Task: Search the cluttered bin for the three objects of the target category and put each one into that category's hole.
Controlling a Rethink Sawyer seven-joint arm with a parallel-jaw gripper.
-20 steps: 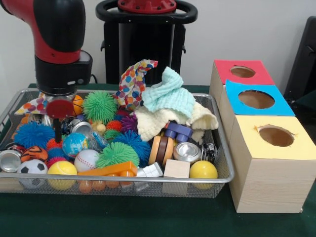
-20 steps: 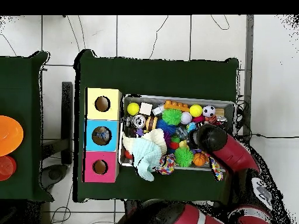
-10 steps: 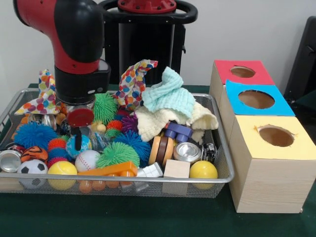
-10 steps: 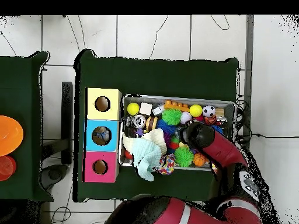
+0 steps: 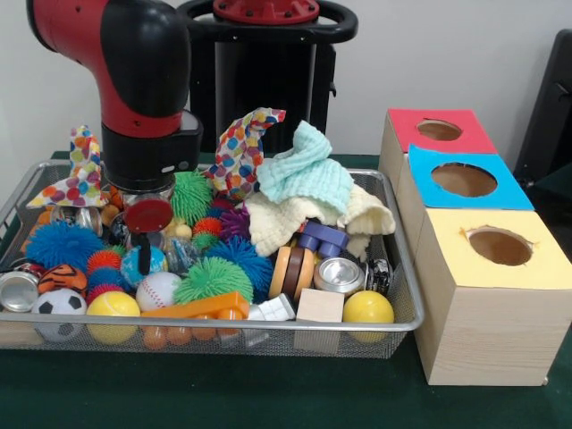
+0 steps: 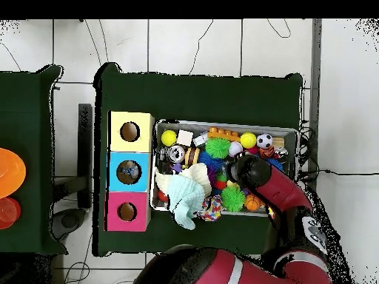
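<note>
Having swung rightward along the bin (image 5: 404, 295), I am settling over the globe ball (image 5: 141, 265), my jaws' state hidden from view.

I am seeing the arm (image 5: 143, 98) covering the gripper (image 5: 145, 255), so I cannot tell how its fingers stand. The bin (image 5: 393, 308) is running off the front view's left edge.
</note>
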